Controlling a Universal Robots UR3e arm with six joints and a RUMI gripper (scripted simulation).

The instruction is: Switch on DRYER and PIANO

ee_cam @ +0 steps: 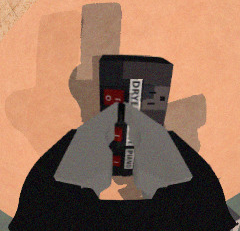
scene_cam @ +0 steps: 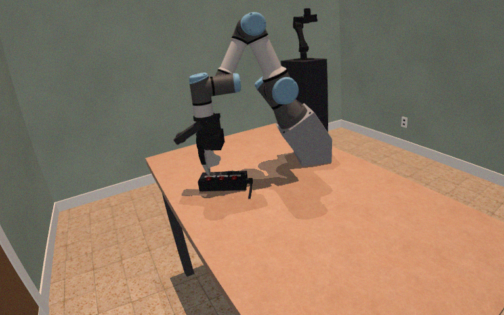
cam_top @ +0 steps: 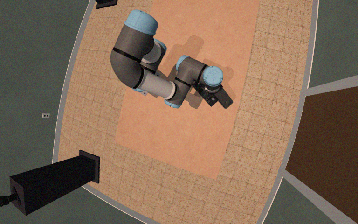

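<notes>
Black pedestal [scene_cam: 310, 87], camera mast [scene_cam: 303, 29], wall outlet [scene_cam: 403, 121].

A: What is lying under the gripper [ee_cam: 119, 122]?

B: The black power strip [ee_cam: 150, 73] is lying face up on the orange table [ee_cam: 200, 36], running away from the fingers.

A: And the jaws?

B: They are pressing together, empty, over the red switches [ee_cam: 112, 97] beside the DRYER label [ee_cam: 135, 92].
</notes>
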